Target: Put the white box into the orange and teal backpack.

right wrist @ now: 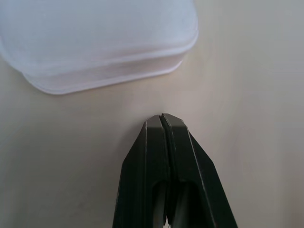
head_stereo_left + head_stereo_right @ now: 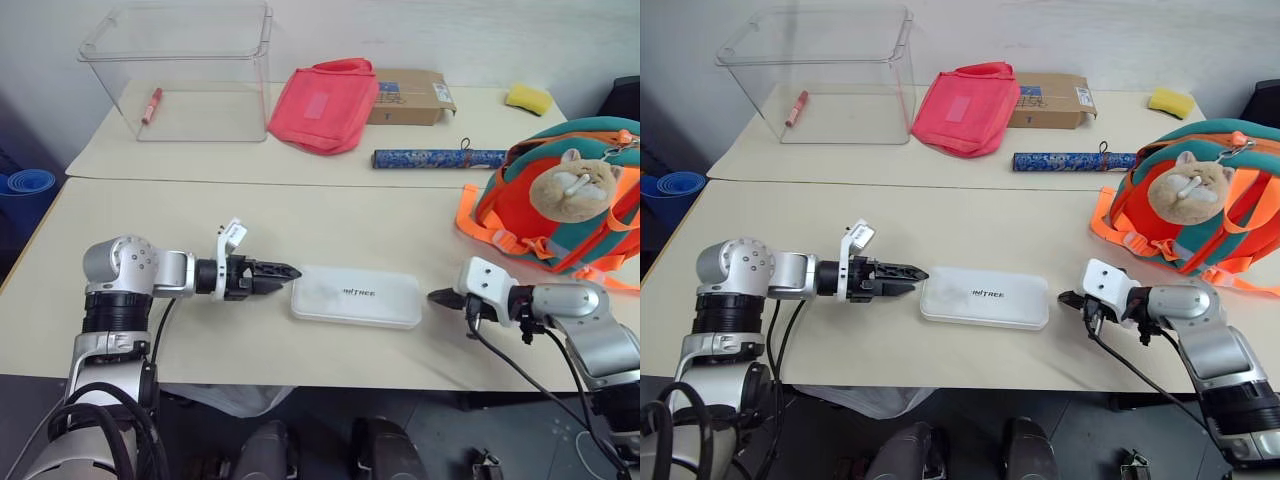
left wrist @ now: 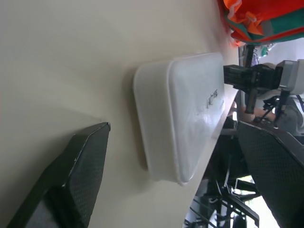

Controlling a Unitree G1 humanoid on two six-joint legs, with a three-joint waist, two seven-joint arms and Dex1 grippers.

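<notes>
The box (image 2: 356, 297) lies flat on the near desk (image 2: 200, 225), lid up, grey lettering on top, between the two tools and held by neither. The left tool (image 2: 283, 271) points at its left short end, tips just beside that end; whether they touch it cannot be told from the head views. The left wrist view shows what the head views do not: the two black fingers (image 3: 71, 175) stand spread wide, one low over the desk and the other higher above it, with the box's rounded short end ahead in the gap and apart from both. The right tool (image 2: 438, 296) sits just off the box's right end, with a sliver of desk between. The right wrist view shows its fingers (image 1: 164, 156) pressed together into one point, empty, near a rounded corner of the box (image 1: 95, 42).

The backpack (image 2: 560, 200) stands at the right side of the desk, well apart from the box, plush cat (image 2: 575, 185) facing the camera and orange straps (image 2: 480, 225) trailing onto the desk.

On the far desk: a clear bin (image 2: 185, 70) with a red marker (image 2: 151, 104) inside, a pink bag (image 2: 325, 105) leaning against a cardboard box (image 2: 412, 95), a blue roll (image 2: 435, 158) and a yellow sponge (image 2: 528, 97).
</notes>
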